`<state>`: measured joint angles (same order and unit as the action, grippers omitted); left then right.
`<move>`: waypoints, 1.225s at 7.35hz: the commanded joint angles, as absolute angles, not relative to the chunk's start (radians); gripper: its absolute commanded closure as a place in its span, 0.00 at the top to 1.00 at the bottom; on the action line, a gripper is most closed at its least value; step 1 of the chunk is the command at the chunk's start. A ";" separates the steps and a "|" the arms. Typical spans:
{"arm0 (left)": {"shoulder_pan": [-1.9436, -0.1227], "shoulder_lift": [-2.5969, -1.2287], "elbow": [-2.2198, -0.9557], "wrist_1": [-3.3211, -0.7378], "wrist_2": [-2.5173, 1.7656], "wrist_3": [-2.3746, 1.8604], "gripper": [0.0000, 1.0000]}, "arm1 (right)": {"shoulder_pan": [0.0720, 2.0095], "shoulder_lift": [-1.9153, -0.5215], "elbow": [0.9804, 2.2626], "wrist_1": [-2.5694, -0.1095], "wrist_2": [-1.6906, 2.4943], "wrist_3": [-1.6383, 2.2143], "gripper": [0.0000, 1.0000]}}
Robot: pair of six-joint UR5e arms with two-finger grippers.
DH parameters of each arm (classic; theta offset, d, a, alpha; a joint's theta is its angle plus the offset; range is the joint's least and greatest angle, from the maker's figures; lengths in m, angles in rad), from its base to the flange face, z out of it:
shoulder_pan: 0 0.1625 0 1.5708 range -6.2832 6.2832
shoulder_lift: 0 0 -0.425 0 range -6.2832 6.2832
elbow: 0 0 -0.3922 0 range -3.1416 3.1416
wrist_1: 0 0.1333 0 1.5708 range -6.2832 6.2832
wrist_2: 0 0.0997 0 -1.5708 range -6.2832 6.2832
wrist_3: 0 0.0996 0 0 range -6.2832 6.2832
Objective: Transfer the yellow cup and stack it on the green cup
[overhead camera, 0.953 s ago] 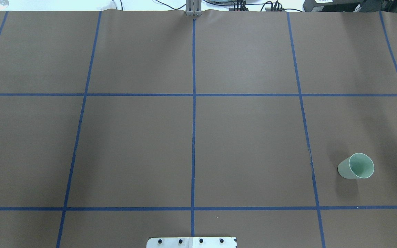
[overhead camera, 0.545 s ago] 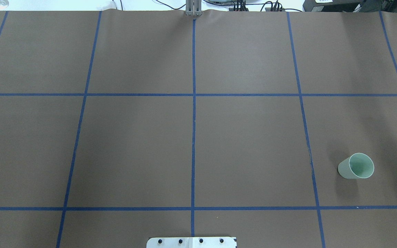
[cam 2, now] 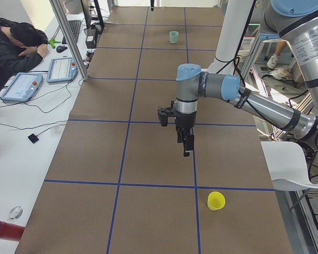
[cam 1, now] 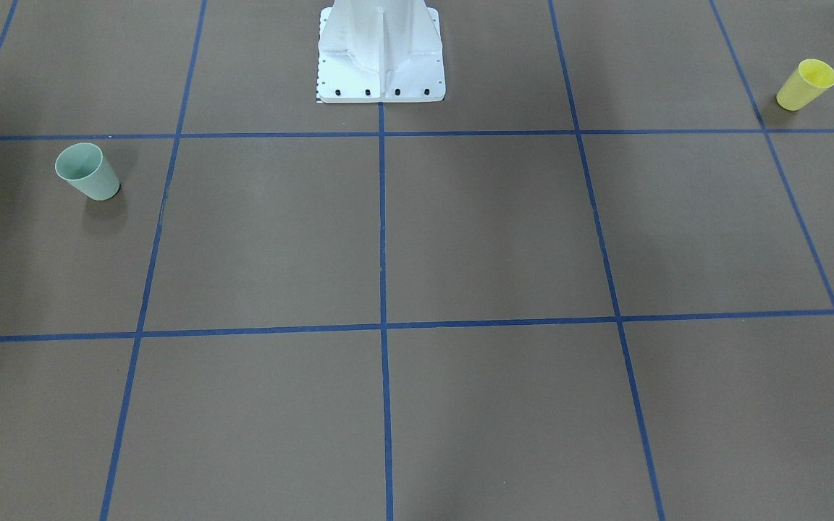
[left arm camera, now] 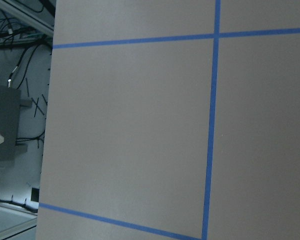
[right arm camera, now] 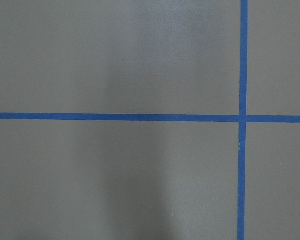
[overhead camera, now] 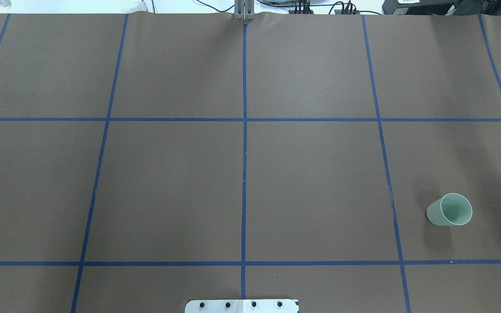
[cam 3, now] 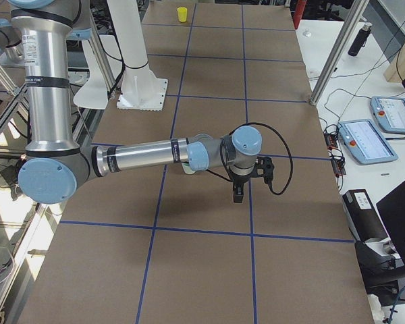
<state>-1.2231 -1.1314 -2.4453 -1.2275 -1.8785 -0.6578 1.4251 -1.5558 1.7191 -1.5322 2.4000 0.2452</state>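
The yellow cup [cam 1: 806, 85] stands upright on the brown table near the robot's left end; it also shows in the exterior left view [cam 2: 215, 200] and far off in the exterior right view [cam 3: 182, 14]. It is outside the overhead view. The green cup [overhead camera: 449, 210] stands upright toward the robot's right end [cam 1: 87, 171] [cam 2: 174, 36]. My left gripper [cam 2: 185, 151] hangs above the table, apart from the yellow cup. My right gripper [cam 3: 238, 197] hangs above the table, beyond the green cup. Both show only in side views, and both are wide open.
The white robot base [cam 1: 381, 51] stands at the table's near middle edge. Blue tape lines [overhead camera: 244, 130] divide the brown table into squares. An operator [cam 2: 16, 42] sits at a side desk with tablets [cam 2: 61, 69]. Metal frame posts [cam 2: 69, 37] stand along the far edge.
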 commanded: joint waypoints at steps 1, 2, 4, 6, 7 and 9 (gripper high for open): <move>-0.947 -1.127 -2.462 -1.164 -1.784 -1.191 1.00 | 1.424 -1.552 1.718 -1.532 2.398 0.247 1.00; -0.839 -1.124 -2.457 -1.138 -1.770 -1.409 1.00 | 1.424 -1.551 1.718 -1.531 2.398 0.247 1.00; -0.567 -1.124 -2.451 -1.030 -1.717 -1.889 1.00 | 1.425 -1.552 1.718 -1.531 2.396 0.247 1.00; -0.429 -1.123 -2.383 -0.980 -1.718 -2.249 1.00 | 1.425 -1.552 1.718 -1.529 2.398 0.247 1.00; -0.384 -1.123 -2.317 -0.971 -1.718 -2.387 1.00 | 1.424 -1.555 1.718 -1.529 2.399 0.247 1.00; -0.345 -1.126 -2.177 -1.003 -1.723 -2.552 1.00 | 1.424 -1.559 1.717 -1.529 2.401 0.245 1.00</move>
